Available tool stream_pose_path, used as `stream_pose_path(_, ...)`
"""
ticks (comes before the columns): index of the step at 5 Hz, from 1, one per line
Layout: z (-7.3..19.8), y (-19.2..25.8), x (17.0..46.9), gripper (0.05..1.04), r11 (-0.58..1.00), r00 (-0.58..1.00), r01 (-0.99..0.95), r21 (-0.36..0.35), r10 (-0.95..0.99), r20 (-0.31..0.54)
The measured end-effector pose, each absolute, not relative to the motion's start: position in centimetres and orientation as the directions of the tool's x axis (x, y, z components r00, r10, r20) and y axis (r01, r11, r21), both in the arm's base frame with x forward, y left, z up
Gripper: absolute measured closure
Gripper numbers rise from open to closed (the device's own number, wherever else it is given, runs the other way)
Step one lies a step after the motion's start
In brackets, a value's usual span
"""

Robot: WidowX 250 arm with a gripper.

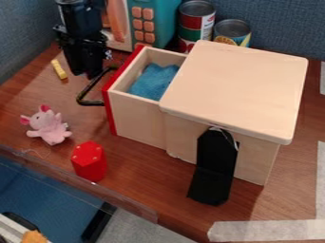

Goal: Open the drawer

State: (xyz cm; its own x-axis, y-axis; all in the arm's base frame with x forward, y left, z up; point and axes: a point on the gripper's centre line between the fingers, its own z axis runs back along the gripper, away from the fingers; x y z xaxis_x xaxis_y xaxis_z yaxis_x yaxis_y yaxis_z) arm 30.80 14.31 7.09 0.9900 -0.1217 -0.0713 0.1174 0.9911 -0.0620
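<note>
wooden, red-fronted drawer [136, 119], fuzzy blue cloth [152, 83] inside, is seen open on the grained bench [146, 178]; beside it, the pincer [88, 70] cannot be told open or closed.

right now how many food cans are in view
2. The taller can stands beside the teal toy; the shorter can is just to its right, behind the wooden drawer box. Others could be hidden there.

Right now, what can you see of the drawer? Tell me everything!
The drawer sticks partway out of the wooden box. Its sides look like pale wood; its front is red, with a dark, bent handle. Something blue and soft-looking lies inside. The gripper is right by the handle, but I can't tell if they touch.
</note>
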Motion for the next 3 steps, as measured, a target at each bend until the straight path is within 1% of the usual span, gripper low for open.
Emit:
stream_pose_path(1,10.5,14.1,30.6,0.129,0.981,0.981,0.191,-0.030,-0.192,-0.029)
stream_pose_path(2,15.3,15.1,29.5,0.077,0.967,0.966,0.255,0.017,-0.255,0.041)
stream_pose_path(3,17.7,17.1,27.8,0.083,0.960,0.960,0.273,0.059,-0.276,0.049)
